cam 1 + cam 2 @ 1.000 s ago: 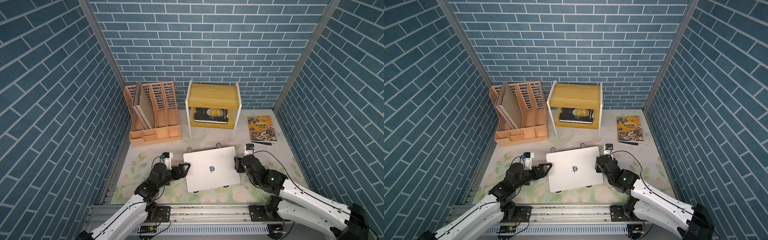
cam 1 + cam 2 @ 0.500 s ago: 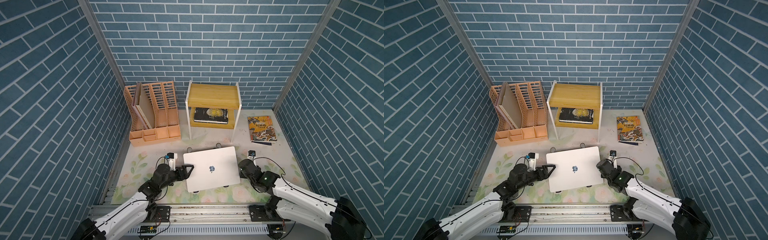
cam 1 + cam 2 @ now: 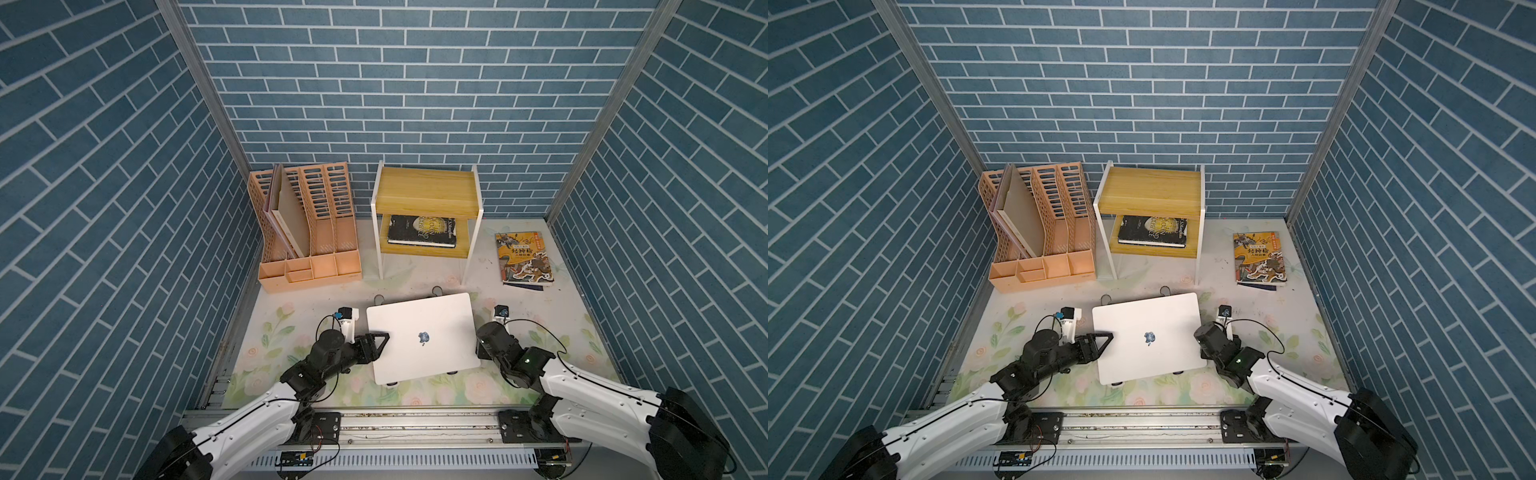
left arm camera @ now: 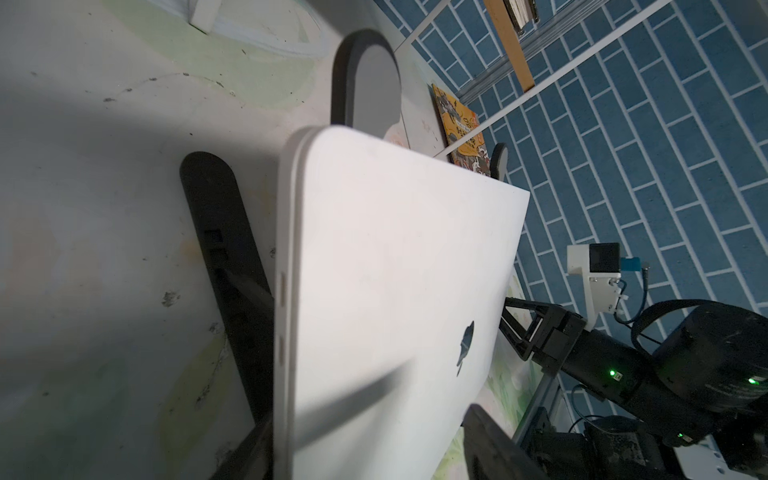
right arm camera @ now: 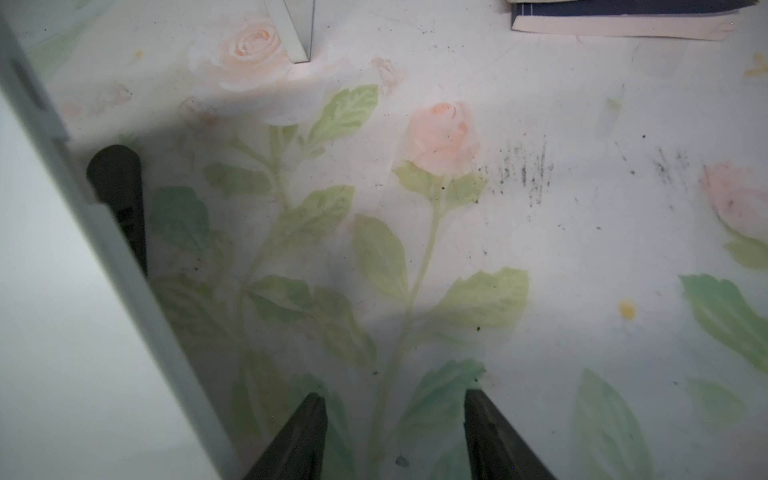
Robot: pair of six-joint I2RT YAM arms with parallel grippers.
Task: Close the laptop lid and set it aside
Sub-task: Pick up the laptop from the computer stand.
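The laptop [image 3: 422, 336] lies closed on a stand [image 4: 224, 249] at the table's [image 3: 582, 332] front centre. Behind it stands a small shelf [image 3: 428, 195] with a book [image 3: 422, 231] inside; a file organizer [image 3: 309, 228] is left of the shelf, another book [image 3: 524, 257] right.

The laptop [image 3: 422, 336] hides most of the black stand [image 4: 224, 249] beneath.

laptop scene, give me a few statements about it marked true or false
1. The laptop is shut. True.
2. The laptop lies flat on the mat. False: it rests on a black stand.
3. A dark book lies on the shelf's lower level. True.
4. The right gripper clamps the laptop. False: its jaws stand apart over bare mat, beside the laptop.
5. The organizer stands right of the shelf. False: it is on the left.
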